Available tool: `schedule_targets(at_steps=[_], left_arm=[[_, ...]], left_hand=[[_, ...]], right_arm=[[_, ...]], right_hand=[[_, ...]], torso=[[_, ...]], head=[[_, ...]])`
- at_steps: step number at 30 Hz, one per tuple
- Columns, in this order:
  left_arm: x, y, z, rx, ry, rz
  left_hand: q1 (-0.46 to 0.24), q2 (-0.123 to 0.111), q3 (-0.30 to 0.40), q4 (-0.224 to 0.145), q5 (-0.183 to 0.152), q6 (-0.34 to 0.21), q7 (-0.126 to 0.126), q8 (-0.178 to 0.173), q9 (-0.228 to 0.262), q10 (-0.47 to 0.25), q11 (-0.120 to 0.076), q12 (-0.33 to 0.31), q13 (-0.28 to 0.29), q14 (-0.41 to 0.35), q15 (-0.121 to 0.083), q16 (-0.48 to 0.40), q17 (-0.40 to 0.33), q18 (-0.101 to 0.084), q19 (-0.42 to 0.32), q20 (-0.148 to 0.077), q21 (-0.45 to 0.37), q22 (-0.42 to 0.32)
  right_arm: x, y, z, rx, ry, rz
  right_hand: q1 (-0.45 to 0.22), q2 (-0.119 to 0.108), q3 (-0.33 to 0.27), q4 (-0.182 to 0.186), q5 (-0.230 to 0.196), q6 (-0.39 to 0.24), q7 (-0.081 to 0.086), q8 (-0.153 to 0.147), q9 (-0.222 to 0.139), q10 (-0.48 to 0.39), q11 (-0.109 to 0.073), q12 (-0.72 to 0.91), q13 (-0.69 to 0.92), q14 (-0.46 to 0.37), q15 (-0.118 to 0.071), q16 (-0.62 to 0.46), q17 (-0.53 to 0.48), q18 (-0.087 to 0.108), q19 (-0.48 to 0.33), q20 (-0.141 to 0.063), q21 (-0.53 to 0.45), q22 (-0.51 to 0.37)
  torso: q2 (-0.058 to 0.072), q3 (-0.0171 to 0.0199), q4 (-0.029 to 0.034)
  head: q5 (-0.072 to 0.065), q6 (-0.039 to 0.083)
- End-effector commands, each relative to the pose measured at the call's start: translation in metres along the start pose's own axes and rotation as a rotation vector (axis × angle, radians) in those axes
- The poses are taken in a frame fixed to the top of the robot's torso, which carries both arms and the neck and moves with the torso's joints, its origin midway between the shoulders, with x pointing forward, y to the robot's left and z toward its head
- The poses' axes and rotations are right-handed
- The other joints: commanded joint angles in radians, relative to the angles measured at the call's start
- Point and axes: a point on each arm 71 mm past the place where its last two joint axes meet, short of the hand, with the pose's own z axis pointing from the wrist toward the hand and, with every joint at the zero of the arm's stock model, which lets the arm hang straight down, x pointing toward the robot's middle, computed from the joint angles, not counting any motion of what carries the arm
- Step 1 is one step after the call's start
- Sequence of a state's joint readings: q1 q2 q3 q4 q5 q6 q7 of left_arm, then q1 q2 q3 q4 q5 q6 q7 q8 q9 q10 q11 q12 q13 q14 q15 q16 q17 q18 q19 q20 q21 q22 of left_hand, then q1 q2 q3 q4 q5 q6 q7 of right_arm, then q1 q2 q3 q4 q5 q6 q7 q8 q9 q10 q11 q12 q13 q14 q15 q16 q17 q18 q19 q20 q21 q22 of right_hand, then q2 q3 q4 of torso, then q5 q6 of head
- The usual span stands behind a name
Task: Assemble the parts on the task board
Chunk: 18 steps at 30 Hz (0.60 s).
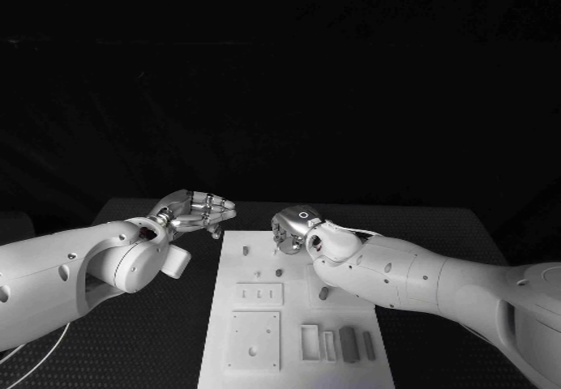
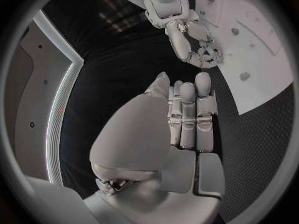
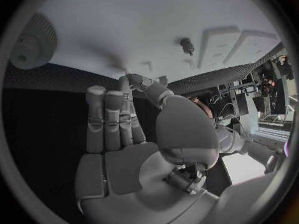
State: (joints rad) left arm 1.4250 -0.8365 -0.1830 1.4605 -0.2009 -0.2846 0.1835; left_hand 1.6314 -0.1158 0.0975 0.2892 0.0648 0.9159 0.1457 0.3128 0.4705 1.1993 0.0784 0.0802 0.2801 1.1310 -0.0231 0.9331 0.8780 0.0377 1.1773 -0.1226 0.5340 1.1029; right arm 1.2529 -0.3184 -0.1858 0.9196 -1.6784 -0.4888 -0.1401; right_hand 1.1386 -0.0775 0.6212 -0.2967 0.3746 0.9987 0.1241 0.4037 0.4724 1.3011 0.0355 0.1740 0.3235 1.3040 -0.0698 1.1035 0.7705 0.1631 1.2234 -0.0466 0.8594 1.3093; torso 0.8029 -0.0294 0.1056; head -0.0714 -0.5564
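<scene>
I have the board (image 1: pixel 293 324) running down the middle of the black table (image 1: pixel 152 348), its long side going from near to far. My left hand (image 1: pixel 193 212) sits just off the board's far left corner, over bare table, not touching the board. From its wrist camera the fingers (image 2: pixel 190 114) lie straight and pressed side by side with nothing in them, the thumb standing a little apart. My right hand (image 1: pixel 293 225) is over the far end of the board, and its wrist camera shows its fingers (image 3: pixel 109 119) straight and close together as well, thumb tip meeting the index fingertip, a small part pinched between them. So only the left hand is flat and empty, fingers together rather than spread. The left wrist camera also picks up the right hand (image 2: pixel 193 40) with its fingertips down at the board's edge, but I cannot tell whether they touch it. On the board, a small peg (image 1: pixel 246 250) stands near the far left, close to the left hand. A raised square block (image 1: pixel 259 293) lies at mid-board, and a larger plate (image 1: pixel 254 340) lies near of it. On the near right, several bars (image 1: pixel 339 344) lie side by side, long sides pointing near to far. A round gear-like part (image 3: pixel 31 47) shows at the board's edge in the right wrist camera.
</scene>
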Motion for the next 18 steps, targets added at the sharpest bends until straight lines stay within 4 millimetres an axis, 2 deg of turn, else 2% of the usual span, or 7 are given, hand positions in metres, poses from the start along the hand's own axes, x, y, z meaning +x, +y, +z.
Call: schedule_targets(at_steps=[1,6,10,12,18], left_arm=[[0.0020,-0.0022,0.0009,0.009,0.011,-0.004],[0.0029,-0.0024,0.0013,0.009,0.014,-0.004],[0.0023,-0.0022,0.0014,0.009,0.012,-0.004],[0.0024,-0.0022,0.0014,0.009,0.012,-0.004],[0.0026,-0.0022,0.0014,0.009,0.012,-0.004]], left_hand=[[-0.010,0.000,0.005,0.000,-0.004,-0.002,0.008,-0.003,0.001,0.000,0.009,-0.004,0.002,0.007,-0.001,0.007,-0.002,0.075,0.007,-0.001,-0.003,0.002],[-0.010,0.000,0.005,0.000,-0.004,-0.002,0.008,-0.004,0.002,0.000,0.009,-0.004,0.002,0.007,-0.001,0.007,-0.002,0.075,0.008,-0.001,-0.003,0.002],[-0.010,0.000,0.005,0.000,-0.004,-0.003,0.008,-0.004,0.002,0.000,0.009,-0.005,0.002,0.007,-0.001,0.007,-0.002,0.075,0.008,-0.001,-0.004,0.002],[-0.010,0.000,0.005,0.000,-0.004,-0.003,0.008,-0.004,0.002,0.000,0.009,-0.005,0.002,0.007,-0.001,0.007,-0.002,0.075,0.008,-0.001,-0.004,0.002],[-0.011,-0.001,0.005,0.000,-0.004,-0.003,0.008,-0.004,0.002,0.000,0.009,-0.005,0.002,0.007,-0.001,0.007,-0.003,0.075,0.008,-0.001,-0.004,0.002]], right_arm=[[0.0022,0.0000,0.0005,0.001,0.019,-0.009],[0.0027,-0.0030,0.0014,0.010,0.024,-0.010],[0.0036,-0.0028,0.0020,0.011,0.035,-0.013],[0.0037,-0.0028,0.0021,0.011,0.037,-0.012],[0.0042,-0.0014,0.0029,0.011,0.044,-0.004]], right_hand=[[-0.004,0.003,-0.001,0.006,0.002,0.034,-0.025,0.006,0.043,0.004,0.000,-0.003,-0.001,-0.001,-0.006,0.006,0.000,0.099,0.003,-0.007,0.004,0.022],[-0.005,0.004,0.000,0.006,0.002,0.031,-0.023,0.003,0.043,0.000,0.002,-0.006,0.002,-0.002,-0.005,0.007,-0.001,0.099,0.001,-0.007,0.005,0.021],[-0.006,0.002,0.001,0.006,0.002,0.022,-0.019,-0.005,0.043,-0.012,0.006,-0.014,0.005,-0.003,-0.001,0.010,-0.002,0.099,0.000,-0.007,0.008,0.021],[-0.007,-0.001,0.001,0.006,0.002,0.015,-0.015,-0.011,0.043,-0.021,0.009,-0.020,0.006,-0.003,0.002,0.012,-0.003,0.099,-0.002,-0.007,0.009,0.020],[-0.010,-0.016,-0.001,0.007,0.002,-0.011,-0.003,-0.031,0.038,-0.050,0.021,-0.038,0.008,-0.005,0.014,0.015,-0.007,0.099,-0.006,-0.005,0.011,0.020]], torso=[[0.000,-0.0004,0.0006],[0.000,-0.0016,0.0019],[0.000,-0.0020,0.0020],[0.000,-0.0013,0.0015],[0.000,-0.0019,0.0003]], head=[[0.001,0.001],[-0.001,-0.001],[-0.002,0.004],[0.000,-0.001],[0.001,-0.004]])
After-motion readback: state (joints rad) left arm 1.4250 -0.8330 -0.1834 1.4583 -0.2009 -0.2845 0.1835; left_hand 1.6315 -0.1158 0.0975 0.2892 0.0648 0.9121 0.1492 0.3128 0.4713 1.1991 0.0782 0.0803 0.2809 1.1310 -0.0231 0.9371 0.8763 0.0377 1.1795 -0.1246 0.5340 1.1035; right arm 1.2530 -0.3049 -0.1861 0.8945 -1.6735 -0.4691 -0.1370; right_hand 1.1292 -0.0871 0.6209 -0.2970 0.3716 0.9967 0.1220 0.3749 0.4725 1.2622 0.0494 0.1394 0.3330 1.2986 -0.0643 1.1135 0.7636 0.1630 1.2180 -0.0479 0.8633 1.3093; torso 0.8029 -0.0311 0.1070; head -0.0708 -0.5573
